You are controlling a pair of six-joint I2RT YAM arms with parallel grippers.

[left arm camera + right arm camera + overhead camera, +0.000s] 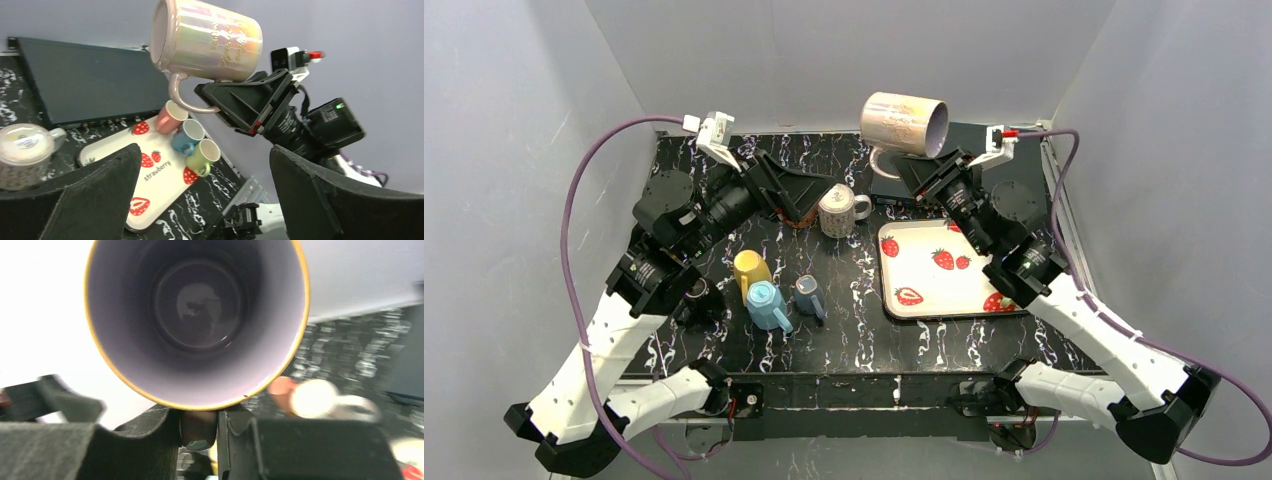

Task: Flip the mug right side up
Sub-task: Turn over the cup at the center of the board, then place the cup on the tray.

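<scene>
The large pearly mug (pixel 904 124) hangs in the air over the back of the table, lying on its side with its handle pointing down. My right gripper (pixel 900 166) is shut on that handle. In the right wrist view the gold-rimmed mouth of the mug (pixel 195 320) faces the camera, and the handle sits pinched in the right gripper (pixel 199 427). The left wrist view shows the mug (pixel 207 37) from the side, with gold writing on it. My left gripper (pixel 810 200) stands open and empty, high over the table to the mug's left.
A speckled mug (pixel 839 212) stands just right of the left fingers. Yellow (pixel 751 268), light blue (pixel 769 305) and grey-blue (pixel 809 293) small cups stand at centre left. A strawberry tray (pixel 924 275) lies at the right, small cups (pixel 187 135) on its edge. A dark box (pixel 90 80) sits behind.
</scene>
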